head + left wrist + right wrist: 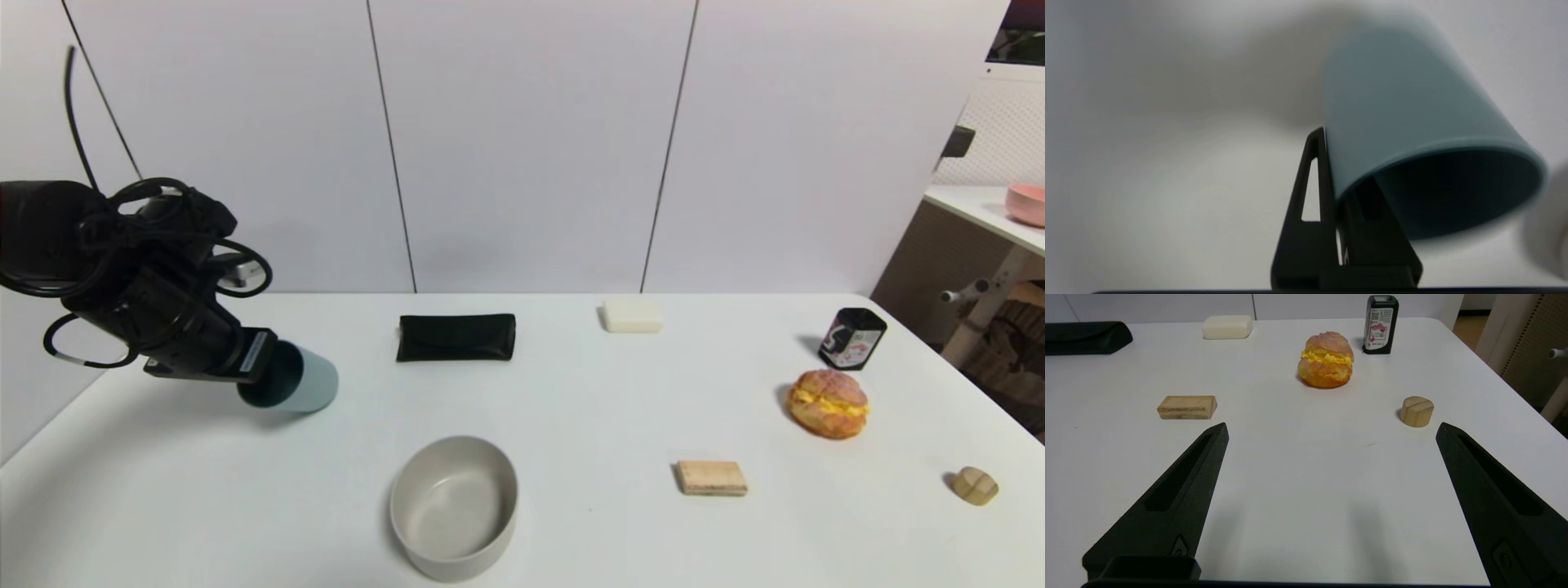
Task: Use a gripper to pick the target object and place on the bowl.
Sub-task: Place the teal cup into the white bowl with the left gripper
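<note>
Here the left tool (260, 365) is clamped on the rim of the blue-grey tumbler (298, 379), one finger (1312, 196) outside the wall and one inside; the tumbler is tilted above the table (571, 408) at its left side, with nothing inside its dark teal interior. The grey-beige bowl (454, 506) stands near the front edge, holding nothing. The right tool (1331, 435) hovers with fingers wide apart above the table's right part.

Left hand (260, 365) angled down at the table's left side, fingers pinched; right hand (1331, 430) spread wide
</note>
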### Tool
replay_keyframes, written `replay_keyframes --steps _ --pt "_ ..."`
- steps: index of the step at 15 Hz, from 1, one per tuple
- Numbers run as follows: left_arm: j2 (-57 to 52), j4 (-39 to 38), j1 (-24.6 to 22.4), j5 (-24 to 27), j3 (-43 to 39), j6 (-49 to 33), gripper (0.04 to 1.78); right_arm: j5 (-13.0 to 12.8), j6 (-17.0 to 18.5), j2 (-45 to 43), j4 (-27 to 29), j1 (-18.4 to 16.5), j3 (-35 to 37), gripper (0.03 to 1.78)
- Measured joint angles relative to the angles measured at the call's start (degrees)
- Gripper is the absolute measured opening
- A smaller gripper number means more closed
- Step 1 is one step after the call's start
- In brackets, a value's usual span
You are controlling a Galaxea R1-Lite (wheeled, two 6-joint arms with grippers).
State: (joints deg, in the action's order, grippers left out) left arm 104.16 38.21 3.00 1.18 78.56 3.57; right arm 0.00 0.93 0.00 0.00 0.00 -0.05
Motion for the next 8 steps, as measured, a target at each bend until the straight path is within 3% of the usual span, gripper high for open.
replay_keyframes --steps 8 --pt "-1.1 0.2 0.0 0.2 1.5 0.2 0.09 0.0 0.0 0.0 0.0 0.0 0.0 1.75"
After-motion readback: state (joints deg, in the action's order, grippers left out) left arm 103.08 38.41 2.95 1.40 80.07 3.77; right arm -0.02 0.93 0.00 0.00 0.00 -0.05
